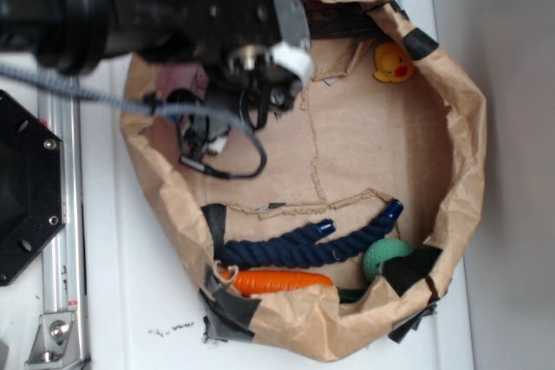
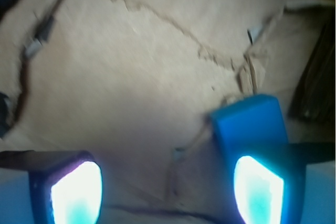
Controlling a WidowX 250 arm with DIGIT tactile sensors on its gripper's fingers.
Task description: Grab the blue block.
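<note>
Hovering with fingers spread and empty, the end effector (image 2: 168, 192) stood over the brown-paper floor; the blue block (image 2: 249, 124) lay just ahead of the right-hand fingertip (image 2: 258, 190), off-centre, its long axis running away from the camera.

The brown paper bag (image 1: 464, 162) walls ring the whole floor, so the only way in is from above. Middle and right of the floor are bare paper. The lower edge is crowded: navy rope (image 1: 286, 250), orange carrot (image 1: 282, 282) and green ball (image 1: 384, 257) packed together. A yellow duck (image 1: 393, 63) sits upper right against the wall. The arm (image 1: 147, 6) covers the upper left. In the wrist view, the blue block (image 2: 249, 121) sits right at the gripper's (image 2: 167, 187) right finger; bare paper lies between the fingers.
</note>
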